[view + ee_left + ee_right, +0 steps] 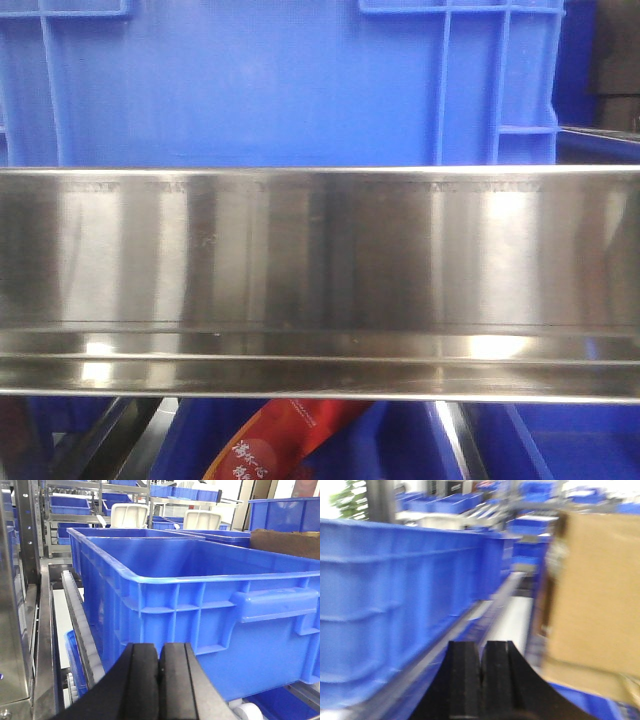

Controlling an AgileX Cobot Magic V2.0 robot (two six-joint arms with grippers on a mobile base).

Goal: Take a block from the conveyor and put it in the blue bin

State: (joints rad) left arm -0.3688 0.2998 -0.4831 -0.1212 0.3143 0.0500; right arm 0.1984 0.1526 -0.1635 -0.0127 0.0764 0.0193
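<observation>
Now my left hand (159, 667) is pressed shut, empty, blue bin (200, 595) at 12 o'clock; right hand (481, 667) likewise shut.

You see a steel rail (320, 250), a red packet (275, 445) below it, and a cardboard box (592, 595).

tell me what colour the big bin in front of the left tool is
Blue: the bin shows best in the left wrist view, just beyond the shut left tool.
</observation>
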